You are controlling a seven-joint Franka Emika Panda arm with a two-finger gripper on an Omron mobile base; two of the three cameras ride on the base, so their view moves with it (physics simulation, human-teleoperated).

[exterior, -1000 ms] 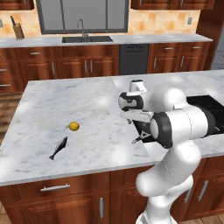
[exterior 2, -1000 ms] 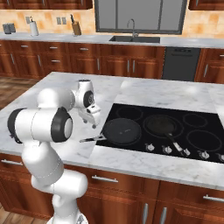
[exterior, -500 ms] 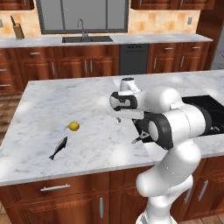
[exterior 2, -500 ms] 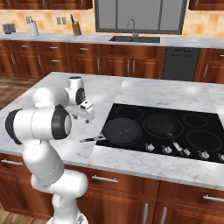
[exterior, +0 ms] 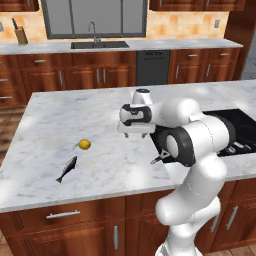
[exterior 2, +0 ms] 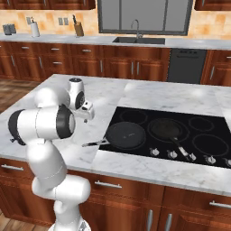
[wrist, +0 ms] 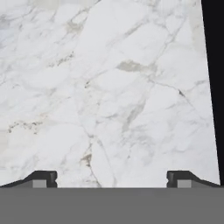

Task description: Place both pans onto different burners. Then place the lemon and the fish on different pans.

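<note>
I hold my gripper [wrist: 112, 177] over bare white marble, its jaws spread wide with nothing between them. The marble counter [exterior: 65, 125] is a broad island veined in grey, with reddish-brown wooden drawers and cabinets beneath it. Set flush into the counter is the black glass cooktop [exterior 2: 216, 124], its grey ring burners [exterior 2: 201, 123] visible in the right base view; its edge appears as a dark strip at the right of the hand view. Both pans sit on burners: the near pan [exterior 2: 125, 135] on the front-left ring with its handle reaching out over the marble, the second pan [exterior 2: 166, 130] on the middle ring beside it. The lemon [exterior: 84, 144] lies on the marble well to my left, and the fish [exterior: 67, 169] lies just in front of it. Along the far wall run a second counter, a sink [exterior: 99, 44] with a faucet under a window, and a dark dishwasher [exterior: 153, 67].
</note>
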